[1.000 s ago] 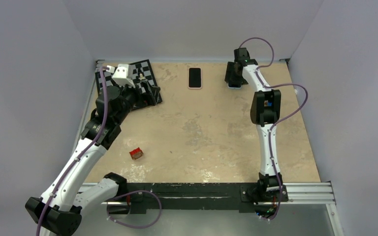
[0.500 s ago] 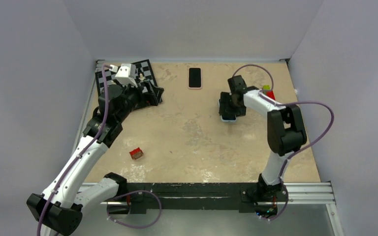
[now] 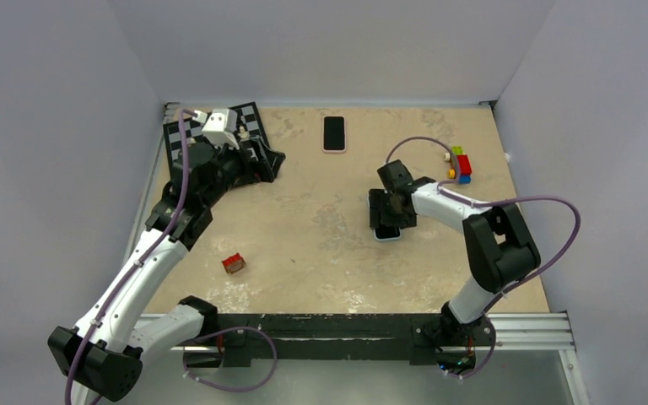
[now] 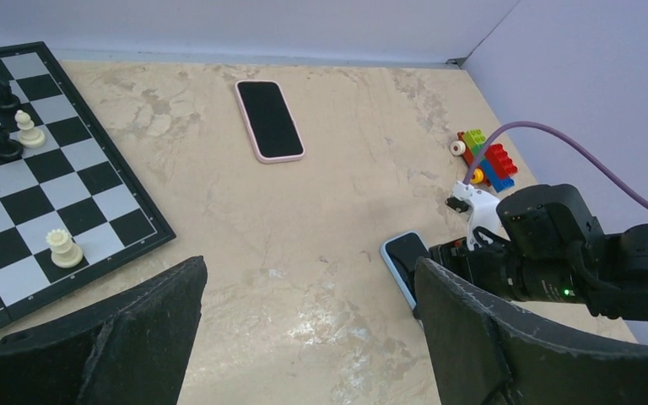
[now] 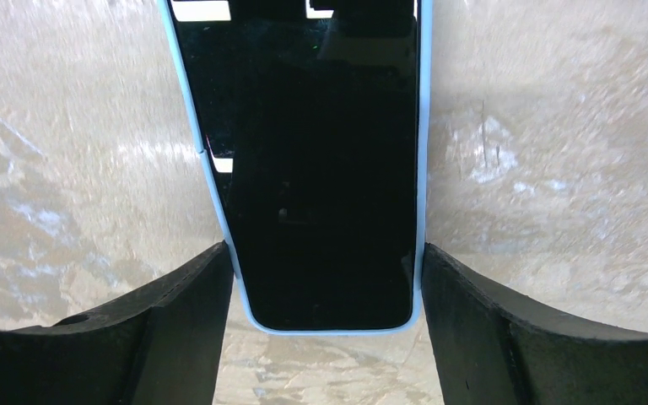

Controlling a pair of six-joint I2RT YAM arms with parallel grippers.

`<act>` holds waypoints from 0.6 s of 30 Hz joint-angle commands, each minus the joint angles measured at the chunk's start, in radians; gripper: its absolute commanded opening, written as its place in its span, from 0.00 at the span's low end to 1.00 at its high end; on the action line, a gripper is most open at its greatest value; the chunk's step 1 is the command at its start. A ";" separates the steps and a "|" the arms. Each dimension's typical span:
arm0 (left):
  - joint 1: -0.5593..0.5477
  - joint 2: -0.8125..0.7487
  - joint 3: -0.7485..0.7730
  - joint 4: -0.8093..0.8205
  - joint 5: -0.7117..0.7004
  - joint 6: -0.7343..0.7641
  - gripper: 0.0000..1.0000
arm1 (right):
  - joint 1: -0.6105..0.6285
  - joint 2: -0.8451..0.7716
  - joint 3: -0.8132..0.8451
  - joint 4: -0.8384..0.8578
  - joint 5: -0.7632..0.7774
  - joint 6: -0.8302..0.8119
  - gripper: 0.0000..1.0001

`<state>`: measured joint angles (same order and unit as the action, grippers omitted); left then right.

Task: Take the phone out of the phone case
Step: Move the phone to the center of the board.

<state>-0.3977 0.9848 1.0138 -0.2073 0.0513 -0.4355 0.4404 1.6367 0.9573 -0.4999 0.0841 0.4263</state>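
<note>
A phone with a black screen in a light blue case (image 5: 321, 169) is held by its two long sides between my right gripper's (image 5: 325, 287) fingers, screen up, close over the table. In the top view it (image 3: 387, 232) sits at centre right under the right gripper (image 3: 388, 211). It also shows in the left wrist view (image 4: 405, 253). A second phone in a pink case (image 3: 334, 133) lies flat at the back centre, apart from both grippers. My left gripper (image 3: 261, 160) is open and empty, held above the table beside the chessboard.
A chessboard (image 3: 253, 118) with a few pieces lies at the back left under the left arm. Coloured toy bricks (image 3: 460, 163) sit at the back right. A small red block (image 3: 234, 264) lies at the front left.
My right gripper has carried the blue-cased phone from the back right corner toward the middle of the table, uncovering the toy bricks. The left arm has shifted slightly.
</note>
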 commanded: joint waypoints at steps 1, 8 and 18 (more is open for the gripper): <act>0.001 0.007 0.049 0.020 0.022 -0.015 0.96 | 0.019 0.022 0.098 0.037 0.086 -0.040 0.76; 0.002 0.018 0.052 0.017 0.029 -0.016 0.96 | 0.024 0.105 0.198 0.011 0.111 -0.086 0.84; 0.001 0.034 0.058 0.014 0.043 -0.019 0.95 | 0.024 0.217 0.296 -0.006 0.148 -0.120 0.87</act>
<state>-0.3977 1.0126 1.0222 -0.2108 0.0750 -0.4362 0.4599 1.8194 1.1828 -0.5056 0.1951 0.3363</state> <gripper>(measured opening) 0.955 0.870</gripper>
